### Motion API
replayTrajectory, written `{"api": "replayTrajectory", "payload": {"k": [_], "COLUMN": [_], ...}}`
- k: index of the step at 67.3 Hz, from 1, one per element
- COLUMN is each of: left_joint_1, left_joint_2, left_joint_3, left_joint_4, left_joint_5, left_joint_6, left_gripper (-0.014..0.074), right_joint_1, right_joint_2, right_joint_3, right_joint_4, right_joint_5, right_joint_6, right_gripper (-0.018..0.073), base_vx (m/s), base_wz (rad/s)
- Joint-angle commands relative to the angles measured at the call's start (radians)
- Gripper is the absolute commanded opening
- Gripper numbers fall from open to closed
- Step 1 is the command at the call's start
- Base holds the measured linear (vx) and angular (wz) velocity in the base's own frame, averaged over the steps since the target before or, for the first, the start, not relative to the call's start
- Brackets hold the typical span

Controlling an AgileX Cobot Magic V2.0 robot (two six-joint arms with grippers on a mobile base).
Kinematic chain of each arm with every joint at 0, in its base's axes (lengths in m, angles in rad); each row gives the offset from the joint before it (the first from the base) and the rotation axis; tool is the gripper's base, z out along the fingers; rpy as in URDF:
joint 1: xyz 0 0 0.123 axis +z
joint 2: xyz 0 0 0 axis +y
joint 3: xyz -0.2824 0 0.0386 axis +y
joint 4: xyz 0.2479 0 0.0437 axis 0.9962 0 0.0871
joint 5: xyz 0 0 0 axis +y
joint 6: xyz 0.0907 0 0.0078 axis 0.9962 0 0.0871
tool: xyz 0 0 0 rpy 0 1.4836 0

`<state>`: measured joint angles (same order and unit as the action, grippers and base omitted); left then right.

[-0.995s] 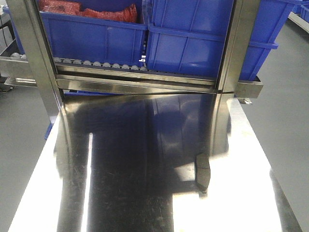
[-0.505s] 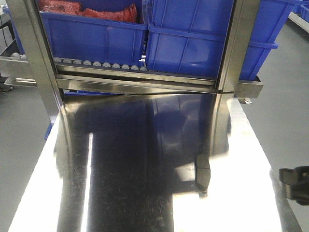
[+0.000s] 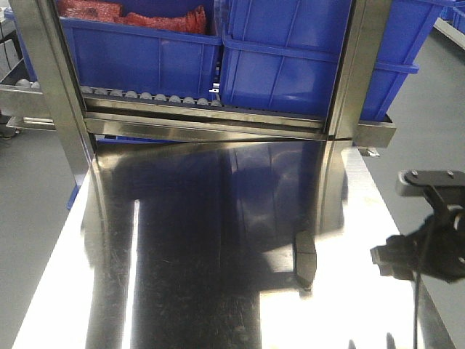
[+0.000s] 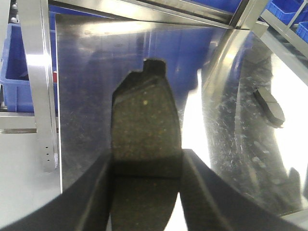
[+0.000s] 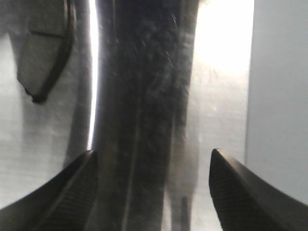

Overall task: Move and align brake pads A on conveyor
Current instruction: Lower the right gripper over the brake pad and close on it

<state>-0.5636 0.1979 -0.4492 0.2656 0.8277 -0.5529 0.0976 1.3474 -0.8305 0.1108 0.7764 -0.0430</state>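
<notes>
Steel, polished to a mirror, makes up the table (image 3: 182, 291), and one loose brake pad (image 3: 305, 260) lies flat on its right half, near the right edge. The front view sets that pad in its surroundings. Blue bins (image 3: 290, 65) stand on a roller rack (image 3: 145, 97) behind the table, and grey floor (image 3: 436, 145) shows on either side. The right arm (image 3: 432, 243) hangs across the table's right edge, near the pad but not touching it. From this angle the arm's fingers are too dark and bunched to read.

The right wrist view settles that. The right gripper (image 5: 153, 159) is spread wide, its two ribbed fingertips (image 5: 79, 187) far apart with only bare steel between them. The loose brake pad (image 5: 45, 48) sits ahead and to the left of the gap, clear of both fingers, its black backing edge showing as a curved line.

Only the left wrist view shows a second pad. The left gripper (image 4: 147, 156) is clamped on the held brake pad (image 4: 147, 115), with both fingers (image 4: 94, 192) pressing its sides. The pad's speckled friction face is toward the camera, a small tab sits at its far end, and the table's surface lies behind it. Off to the right in the same view, the loose brake pad (image 4: 269, 106) lies on the steel, well apart from the held one.
</notes>
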Motion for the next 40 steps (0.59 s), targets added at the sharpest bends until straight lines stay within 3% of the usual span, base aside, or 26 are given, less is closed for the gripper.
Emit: {"api": "replayTrajectory", "payload": {"k": [1, 10, 22, 27, 40], "left_joint_1": [-0.003, -0.003, -0.003, -0.003, -0.003], "left_joint_2": [0.01, 0.01, 0.01, 0.01, 0.01], "left_joint_3": [-0.026, -0.026, -0.026, -0.026, -0.026], "left_joint_4": [0.02, 0.02, 0.02, 0.02, 0.02], "left_joint_5": [-0.087, -0.087, -0.087, -0.087, -0.087], "left_joint_6": [-0.005, -0.005, -0.005, -0.005, -0.005], "left_gripper": [-0.0006, -0.0006, -0.0006, -0.0006, -0.0006], "right_joint_1": [0.044, 0.156, 0.285, 0.304, 0.297], "right_joint_2": [0.024, 0.094, 0.226, 0.28, 0.401], "right_joint_3": [-0.094, -0.176, -0.306, -0.361, -0.476], "right_joint_4": [0.028, -0.006, -0.137, -0.163, -0.144], "right_joint_5": [-0.024, -0.031, 0.012, 0.05, 0.134], "right_joint_6": [0.021, 0.125, 0.334, 0.386, 0.396], "right_gripper": [0.0465, 0.0465, 0.0465, 0.0465, 0.0465], "base_vx": [0.0, 0.0, 0.0, 0.0, 0.0], "base_wz": [0.0, 0.0, 0.0, 0.0, 0.0]}}
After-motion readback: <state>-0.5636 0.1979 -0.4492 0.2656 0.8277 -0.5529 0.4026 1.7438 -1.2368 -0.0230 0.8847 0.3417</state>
